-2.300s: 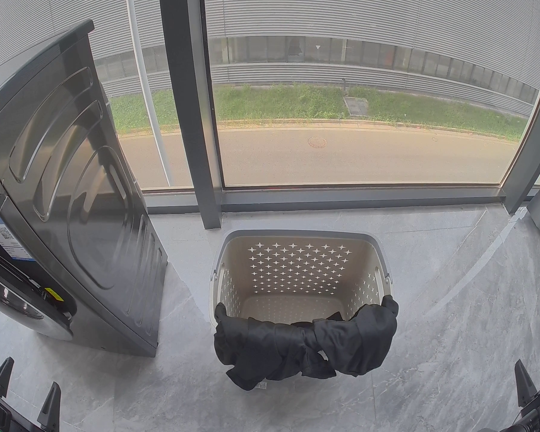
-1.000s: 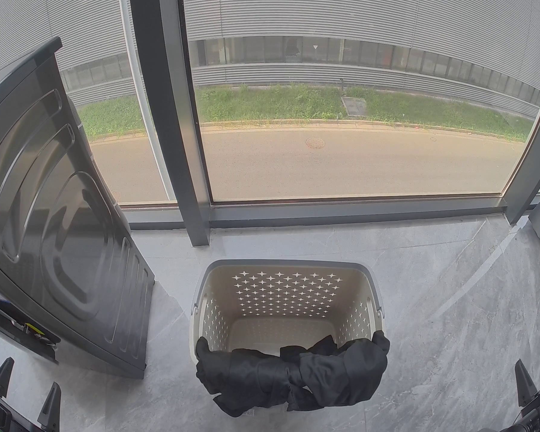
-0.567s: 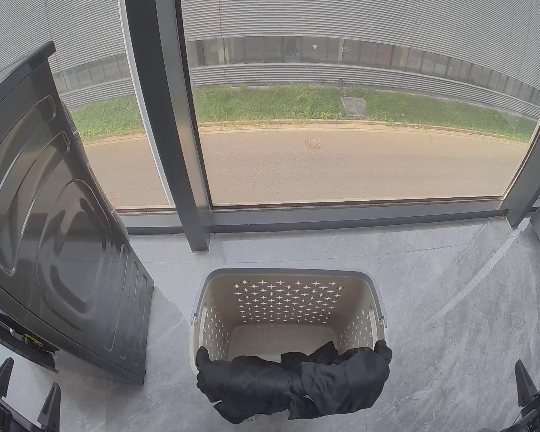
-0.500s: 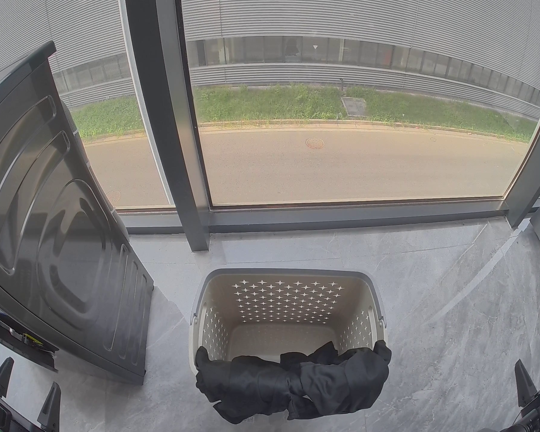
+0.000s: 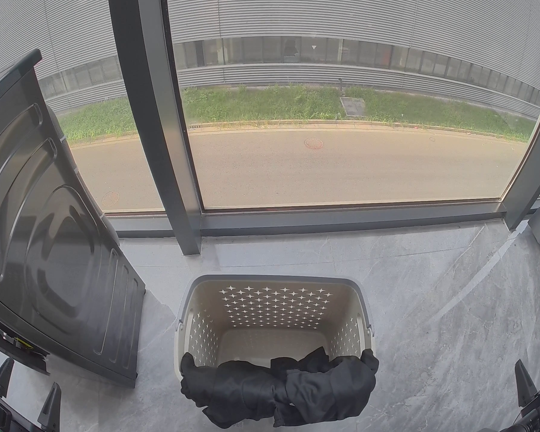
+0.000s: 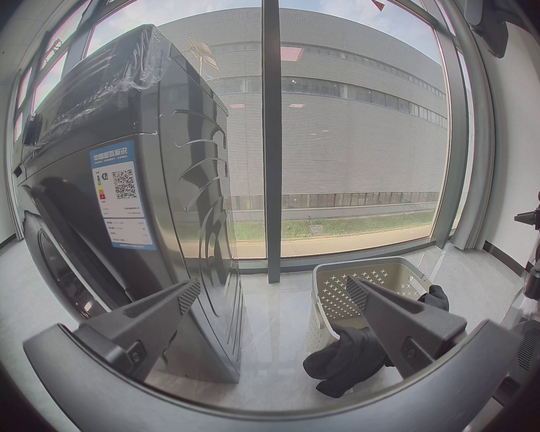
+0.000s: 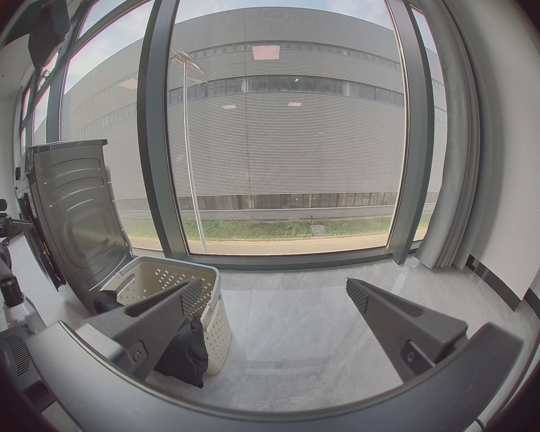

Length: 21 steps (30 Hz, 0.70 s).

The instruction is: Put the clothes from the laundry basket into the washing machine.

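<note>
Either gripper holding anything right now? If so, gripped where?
Nothing held. Left gripper and right gripper are both open and empty; the black garment hangs over the laundry basket's near rim, untouched.

Laundry room: washing machine point(image 5: 48, 259) beside laundry basket point(image 5: 274, 279).
</note>
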Tool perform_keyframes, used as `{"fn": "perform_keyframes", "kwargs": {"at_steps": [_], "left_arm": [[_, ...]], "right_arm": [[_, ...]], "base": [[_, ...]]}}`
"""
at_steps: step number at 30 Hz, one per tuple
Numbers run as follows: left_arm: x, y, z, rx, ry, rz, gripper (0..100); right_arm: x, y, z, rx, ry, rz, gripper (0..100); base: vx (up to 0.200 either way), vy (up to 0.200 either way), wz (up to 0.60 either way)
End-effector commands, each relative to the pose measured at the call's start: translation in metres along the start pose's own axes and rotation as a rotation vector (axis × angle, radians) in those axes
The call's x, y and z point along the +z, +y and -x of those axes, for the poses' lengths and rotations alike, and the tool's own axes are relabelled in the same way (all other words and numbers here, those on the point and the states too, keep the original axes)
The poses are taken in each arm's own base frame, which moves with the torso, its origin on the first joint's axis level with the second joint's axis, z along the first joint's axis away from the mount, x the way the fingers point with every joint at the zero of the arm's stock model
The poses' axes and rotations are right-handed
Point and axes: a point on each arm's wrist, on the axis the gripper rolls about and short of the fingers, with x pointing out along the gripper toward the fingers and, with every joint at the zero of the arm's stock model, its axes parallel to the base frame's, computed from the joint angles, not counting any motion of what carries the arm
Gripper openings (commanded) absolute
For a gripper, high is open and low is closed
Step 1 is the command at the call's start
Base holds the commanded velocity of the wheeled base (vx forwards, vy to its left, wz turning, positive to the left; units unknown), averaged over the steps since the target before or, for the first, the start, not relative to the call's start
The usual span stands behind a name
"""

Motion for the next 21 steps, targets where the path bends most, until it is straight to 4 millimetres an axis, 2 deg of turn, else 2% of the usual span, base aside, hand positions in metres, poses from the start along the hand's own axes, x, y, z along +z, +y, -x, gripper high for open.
{"fn": "perform_keyframes", "kwargs": {"at_steps": [1,11,21], "left_arm": [[-0.0048,-0.0001,0.0002,0.001,-0.002,0.000,100],[-0.0048,-0.0001,0.0002,0.001,-0.002,0.000,100],[-0.0048,-0.0001,0.0002,0.001,-0.002,0.000,100]], "right_arm": [[-0.0052,0.0000,0.0000,0.001,0.001,0.000,100],[-0.0052,0.0000,0.0000,0.001,0.001,0.000,100],[-0.0052,0.0000,0.0000,0.001,0.001,0.000,100]], "base": [[0.000,0.000,0.00],[0.000,0.000,0.00],[0.200,0.000,0.00]]}}
